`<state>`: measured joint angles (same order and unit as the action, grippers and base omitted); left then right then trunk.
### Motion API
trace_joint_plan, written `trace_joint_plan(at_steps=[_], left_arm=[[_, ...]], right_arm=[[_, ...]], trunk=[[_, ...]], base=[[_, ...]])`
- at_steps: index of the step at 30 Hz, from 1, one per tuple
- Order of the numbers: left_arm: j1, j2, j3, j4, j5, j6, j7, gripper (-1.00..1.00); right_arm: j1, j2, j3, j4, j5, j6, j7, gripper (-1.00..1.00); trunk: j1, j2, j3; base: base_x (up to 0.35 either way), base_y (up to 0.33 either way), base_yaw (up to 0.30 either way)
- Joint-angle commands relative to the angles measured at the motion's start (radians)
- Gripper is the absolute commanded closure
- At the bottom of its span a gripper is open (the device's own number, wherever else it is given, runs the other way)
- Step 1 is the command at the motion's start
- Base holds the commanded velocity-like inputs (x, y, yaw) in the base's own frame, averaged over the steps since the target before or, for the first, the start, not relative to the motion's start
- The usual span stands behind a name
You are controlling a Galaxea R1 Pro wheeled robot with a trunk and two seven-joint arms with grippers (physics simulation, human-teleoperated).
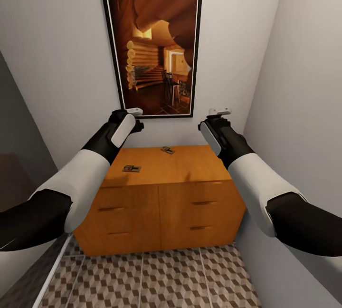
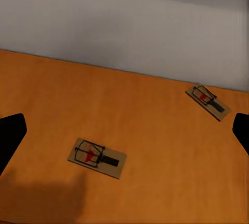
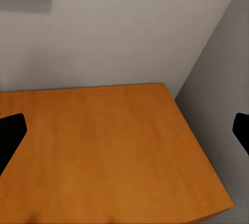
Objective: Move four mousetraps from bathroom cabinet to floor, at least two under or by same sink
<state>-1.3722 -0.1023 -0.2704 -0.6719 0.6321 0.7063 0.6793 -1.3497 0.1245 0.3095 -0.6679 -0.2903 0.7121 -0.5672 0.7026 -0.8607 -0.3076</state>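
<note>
Head view: two mousetraps point(image 1: 131, 168) point(image 1: 166, 150) atop cabinet point(image 1: 161, 213); both tools raised.

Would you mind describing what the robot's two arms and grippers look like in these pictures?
Both arms have smooth, rounded shells in alternating sections: glossy black near the body, a white forearm sleeve, then a black wrist with a pale grey-white side panel. The left gripper and right gripper end in black fingers. In the wrist views their fingers show as plain dark tips. No cables or markings are visible.
</note>
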Motion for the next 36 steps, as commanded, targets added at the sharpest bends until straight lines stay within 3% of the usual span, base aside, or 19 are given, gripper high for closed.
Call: trace_joint_plan(at_steps=[1, 4, 5, 6, 9, 10, 13, 14, 15, 18, 20, 22, 26, 36], left_arm=[[0.000, 0.000, -0.004, -0.001, 0.012, 0.001, 0.010, -1.00], [0.004, 0.000, -0.002, -0.002, 0.055, -0.005, 0.032, -1.00], [0.004, 0.000, -0.002, -0.002, 0.055, -0.005, 0.032, -1.00], [0.005, 0.000, -0.002, 0.002, 0.103, -0.011, 0.078, -1.00], [0.012, 0.000, -0.001, 0.005, 0.185, -0.034, 0.169, -1.00], [0.015, 0.002, -0.001, 0.008, 0.269, -0.125, 0.283, -1.00], [0.020, 0.005, -0.001, 0.010, 0.312, -0.202, 0.357, -1.00], [0.024, 0.005, -0.002, 0.017, 0.339, -0.255, 0.408, -1.00], [0.032, 0.005, -0.002, 0.039, 0.380, -0.353, 0.485, -1.00], [0.039, 0.004, -0.002, 0.059, 0.400, -0.424, 0.515, -1.00], [0.044, 0.005, -0.003, 0.107, 0.423, -0.517, 0.531, -1.00], [0.045, 0.005, -0.003, 0.129, 0.433, -0.546, 0.534, -1.00], [0.047, 0.005, -0.003, 0.164, 0.448, -0.582, 0.537, -1.00], [0.054, 0.000, -0.004, 0.179, 0.454, -0.602, 0.539, -1.00]], right_arm=[[-0.001, 0.000, 0.005, -0.001, -0.010, 0.003, -0.010, -1.00], [0.001, 0.009, 0.004, -0.001, -0.010, 0.003, -0.010, -1.00], [0.001, 0.009, 0.004, -0.001, -0.010, 0.003, -0.010, -1.00], [0.002, 0.013, 0.004, -0.001, -0.010, 0.002, -0.009, -1.00], [0.003, 0.014, 0.004, -0.001, -0.010, 0.002, -0.008, -1.00], [0.004, 0.015, 0.004, -0.001, -0.011, 0.001, -0.008, -1.00], [0.004, 0.015, 0.003, 0.000, -0.012, 0.001, -0.008, -1.00], [0.004, 0.015, 0.003, 0.000, -0.015, 0.001, -0.008, -1.00], [0.005, 0.015, 0.003, 0.001, -0.046, 0.001, -0.008, -1.00], [0.005, 0.014, 0.004, 0.003, -0.090, 0.001, -0.009, -1.00], [0.006, 0.012, 0.005, 0.006, -0.149, 0.001, -0.011, -1.00], [0.006, 0.012, 0.006, 0.007, -0.167, 0.001, -0.011, -1.00], [0.009, 0.010, 0.006, 0.011, -0.188, -0.001, -0.011, -1.00], [0.028, 0.009, 0.007, 0.012, -0.198, -0.003, -0.010, -1.00]], trunk=[[0.000, -0.001, -0.001], [0.000, -0.001, -0.001], [0.000, -0.001, -0.001], [0.000, -0.001, -0.001], [0.000, -0.001, -0.001], [0.000, -0.001, -0.001], [0.000, -0.001, -0.001], [0.000, -0.001, -0.001], [0.000, -0.001, -0.001], [0.000, -0.001, -0.001], [0.000, -0.001, -0.001], [0.000, -0.001, -0.001], [0.000, -0.001, -0.001], [0.000, -0.001, -0.001]], base=[[0.035, -0.011, 0.000], [0.012, -0.004, 0.000], [0.005, -0.001, 0.000], [0.002, -0.001, 0.000], [0.001, 0.000, 0.000], [0.000, 0.000, 0.000], [0.000, 0.000, 0.000], [0.000, 0.000, 0.000], [0.000, 0.000, 0.000], [0.000, 0.000, 0.000], [0.000, 0.000, 0.000], [0.000, 0.000, 0.000], [0.000, 0.000, 0.000], [0.000, 0.000, 0.000]])
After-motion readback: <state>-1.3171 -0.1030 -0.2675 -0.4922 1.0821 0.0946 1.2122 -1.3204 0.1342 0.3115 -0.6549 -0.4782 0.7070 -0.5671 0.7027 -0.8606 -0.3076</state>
